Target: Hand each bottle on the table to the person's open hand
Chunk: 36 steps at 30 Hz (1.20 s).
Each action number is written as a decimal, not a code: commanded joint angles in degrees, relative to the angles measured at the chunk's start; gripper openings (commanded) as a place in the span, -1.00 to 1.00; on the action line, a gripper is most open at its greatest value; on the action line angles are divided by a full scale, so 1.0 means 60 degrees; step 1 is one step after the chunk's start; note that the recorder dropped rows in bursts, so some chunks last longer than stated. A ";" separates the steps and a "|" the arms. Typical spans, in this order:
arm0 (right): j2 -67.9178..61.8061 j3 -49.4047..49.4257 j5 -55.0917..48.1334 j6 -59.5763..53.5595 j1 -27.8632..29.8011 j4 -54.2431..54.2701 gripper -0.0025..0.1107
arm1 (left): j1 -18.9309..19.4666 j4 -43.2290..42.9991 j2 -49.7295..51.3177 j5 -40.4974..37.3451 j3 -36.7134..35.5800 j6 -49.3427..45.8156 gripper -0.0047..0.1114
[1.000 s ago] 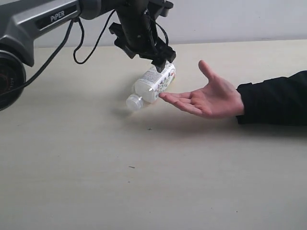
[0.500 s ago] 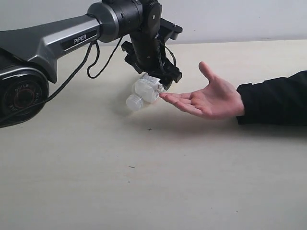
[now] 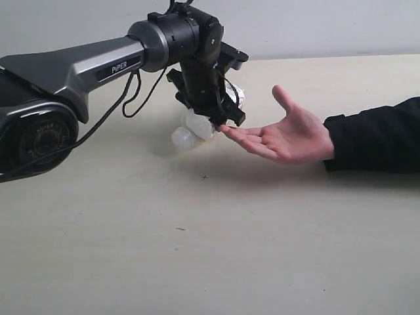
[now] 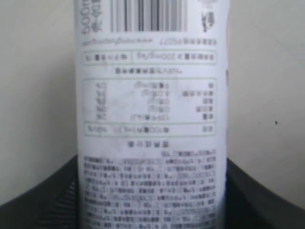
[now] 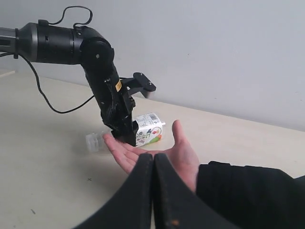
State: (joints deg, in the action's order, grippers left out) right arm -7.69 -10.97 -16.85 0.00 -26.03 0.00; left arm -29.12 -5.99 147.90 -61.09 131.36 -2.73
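The table (image 3: pixel 197 262) takes up most of what I can see, a pale bare top. The person's open hand (image 3: pixel 289 134) is held palm up over it, with a black sleeve (image 3: pixel 374 134) behind the wrist. I'm placing everything else from that hand.

The left arm (image 3: pixel 79 65) reaches in from the side away from the sleeve and bends down just past the fingertips. One whitish bottle (image 3: pixel 190 126) lies there on its side on the table, just beyond the fingertips and not in the palm. Its cap points away from the hand. I see no other bottles in any view.

The left gripper (image 3: pixel 220 117) is down over that bottle. On the left wrist camera the printed label (image 4: pixel 150 119) fills the middle, with a dark jaw at each side of it. The bottle sits between the jaws, but I can't tell whether they are pressing on it yet or only flanking it. The right gripper (image 5: pixel 153 160) sits back on the sleeve side of the hand, its fingers pressed together on nothing.

I judge this as the pick-up step for this bottle, with the handover not yet made. Next I'd want a short lift off the table. Then I'd carry it over the fingers to the palm and let go low. The nearest jaw looks very close to the fingertips, so I'd lift clear of them before moving sideways.
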 commanded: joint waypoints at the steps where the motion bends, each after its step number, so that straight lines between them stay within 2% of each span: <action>1: 0.0041 0.0034 0.0048 0.0000 0.0020 0.0000 -0.96 | -0.0004 -0.0787 -0.0481 -0.0067 0.0092 0.0049 -0.68; 2: 0.0041 0.0034 0.0048 0.0000 0.0020 0.0000 -0.96 | -0.0004 -0.1056 -0.0645 -0.0095 0.0154 0.0245 -0.88; 3: 0.0041 0.0034 0.0048 0.0000 0.0020 0.0000 -0.96 | -0.0004 -0.1293 -0.0788 -0.0151 0.0233 0.0593 -0.91; 7: 0.0041 0.0034 0.0048 0.0000 0.0020 0.0000 -0.96 | -0.0004 -0.1755 -0.1550 -0.0884 0.0732 0.2219 -0.91; 12: 0.0041 0.0034 0.0048 0.0000 0.0020 0.0000 -0.96 | -0.0004 -0.1658 -0.2244 -0.1480 0.0839 0.2882 -0.91; 15: 0.0041 0.0034 0.0048 0.0000 0.0020 0.0000 -0.96 | -0.0024 -0.0393 -0.2754 -0.1480 0.0381 0.2809 -0.91; 18: 0.0041 0.0034 0.0048 0.0000 0.0020 0.0000 -0.96 | -0.0188 0.0146 -0.3223 -0.1480 -0.0034 0.2929 -0.92; 20: 0.0041 0.0034 0.0048 0.0000 0.0020 0.0000 -0.96 | -0.0424 0.0042 -0.3593 -0.1480 -0.0565 0.3418 -0.92; 25: 0.0041 0.0034 0.0048 0.0000 0.0020 0.0000 -0.96 | -0.1416 -0.1577 -0.4469 -0.1480 -0.2126 0.5161 -0.92; 30: 0.0041 0.0034 0.0048 0.0000 0.0020 0.0000 -0.96 | -0.2343 -0.1644 -0.5353 -0.1405 -0.3388 0.6825 -0.92; 34: 0.0041 0.0034 0.0048 0.0000 0.0020 0.0000 -0.96 | -0.3571 -0.2510 -0.5544 -0.0381 -0.4435 0.9301 -0.92; 36: 0.0041 0.0034 0.0048 0.0000 0.0020 0.0000 -0.96 | -0.3900 -0.2531 -0.5529 0.0504 -0.4909 1.0354 -0.92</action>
State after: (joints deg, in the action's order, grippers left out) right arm -7.69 -10.97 -16.85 0.00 -26.03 0.00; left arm -50.86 -19.69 115.06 -62.73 104.28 53.34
